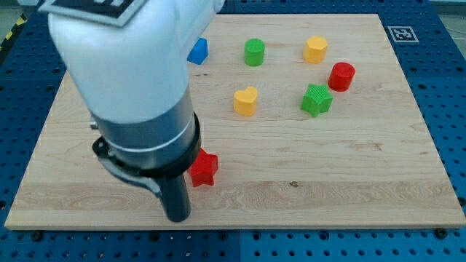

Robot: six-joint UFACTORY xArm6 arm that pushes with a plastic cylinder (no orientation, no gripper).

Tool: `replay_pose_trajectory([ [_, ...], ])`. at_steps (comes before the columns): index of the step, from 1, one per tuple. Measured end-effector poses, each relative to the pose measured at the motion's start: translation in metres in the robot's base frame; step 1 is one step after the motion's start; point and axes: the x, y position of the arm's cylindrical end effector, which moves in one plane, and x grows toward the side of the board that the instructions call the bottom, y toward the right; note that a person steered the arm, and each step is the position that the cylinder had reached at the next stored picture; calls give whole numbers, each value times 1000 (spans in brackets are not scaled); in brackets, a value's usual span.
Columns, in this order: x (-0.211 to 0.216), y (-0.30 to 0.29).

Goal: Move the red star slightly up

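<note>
Spanning the view, board: we work on a wooden board (349, 182) resting on a blue perforated table (451, 87).
Arm: our white and black arm (124, 80) fills the view's left and hides part of the board.
Tip: my tip (179, 217) sits just below and to the left of the red star (204, 168), near the board's bottom edge; we have no pincer, only the rod, so nothing is spread or pinching.
Other blocks: green star (316, 100), yellow heart (245, 101), red cylinder (341, 76), green cylinder (254, 52), yellow block (315, 49), blue block (198, 51).
Risk: pushing from left of centre, we judge the star could spin or skid rightward.
Writing: a square marker tag (401, 33), no readable words.
</note>
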Motion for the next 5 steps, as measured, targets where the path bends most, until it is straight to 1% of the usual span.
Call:
replay_pose_trajectory([
  [1,-2,3],
  [3,-21,45],
  [5,-68,54],
])
